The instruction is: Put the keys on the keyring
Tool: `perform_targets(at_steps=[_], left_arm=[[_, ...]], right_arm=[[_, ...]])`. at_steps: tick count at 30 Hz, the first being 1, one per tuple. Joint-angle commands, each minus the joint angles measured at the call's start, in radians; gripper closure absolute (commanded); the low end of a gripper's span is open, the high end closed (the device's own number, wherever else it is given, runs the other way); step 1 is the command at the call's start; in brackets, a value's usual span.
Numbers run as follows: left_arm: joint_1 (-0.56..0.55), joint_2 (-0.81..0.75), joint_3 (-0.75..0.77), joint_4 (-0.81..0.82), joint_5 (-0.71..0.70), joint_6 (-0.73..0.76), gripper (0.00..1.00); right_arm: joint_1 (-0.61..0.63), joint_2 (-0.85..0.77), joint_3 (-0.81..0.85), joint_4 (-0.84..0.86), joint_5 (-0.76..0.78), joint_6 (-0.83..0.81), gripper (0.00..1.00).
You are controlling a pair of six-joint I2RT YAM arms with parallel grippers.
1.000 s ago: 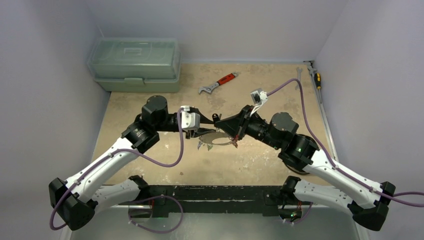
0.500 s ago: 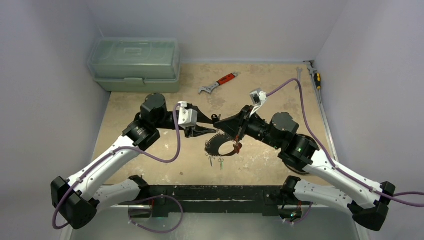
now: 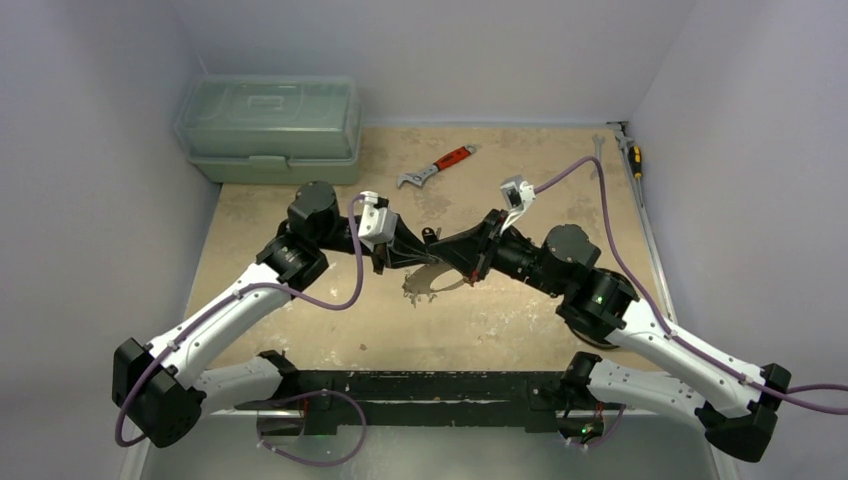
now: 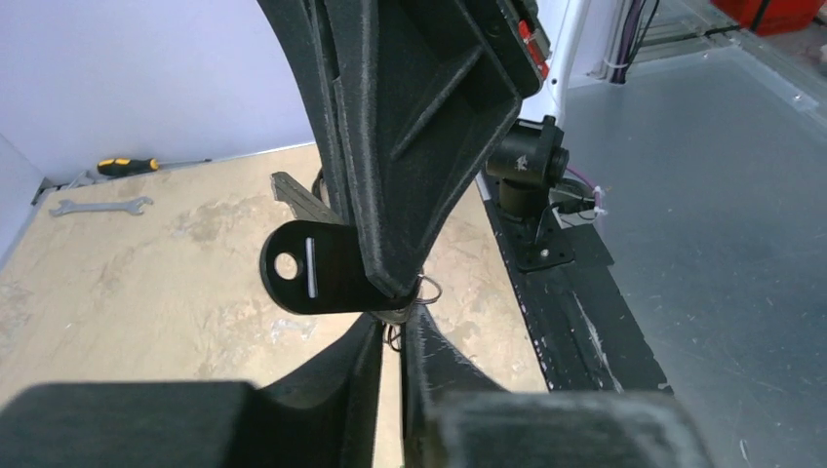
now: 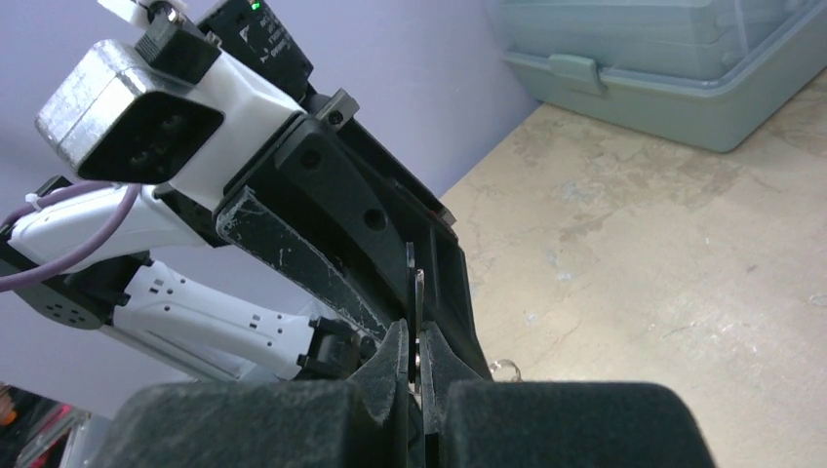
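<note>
The right pincer (image 5: pixel 413 336) is clamped on a thin black tag (image 4: pixel 310 268). The tag is flat, with a round hole and a pale slit, and sticks out sideways from the tips. The left pincer (image 4: pixel 392 327) meets it tip to tip, jaws narrow; whether they pinch anything I cannot tell. The keyring (image 3: pixel 448 287), a thin silvery loop, shows just nearside of both tips, with keys (image 3: pixel 411 291) bunched by the left one.

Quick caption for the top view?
Left gripper and right gripper meet at the keyring mid-table; wrench and toolbox sit behind.
</note>
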Motion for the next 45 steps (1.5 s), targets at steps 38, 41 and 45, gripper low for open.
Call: perform_targets(at_steps=[38, 41, 45], left_arm=[[0.042, 0.008, -0.069, 0.322, -0.040, -0.316, 1.00], [0.042, 0.001, -0.080, 0.365, -0.062, -0.358, 1.00], [0.042, -0.001, -0.106, 0.468, -0.093, -0.449, 1.00]], right_arm=[[0.004, -0.202, -0.185, 0.083, 0.132, -0.147, 1.00], [0.004, -0.201, -0.195, 0.100, 0.127, -0.166, 1.00], [0.004, -0.195, -0.258, 0.226, 0.101, -0.174, 1.00]])
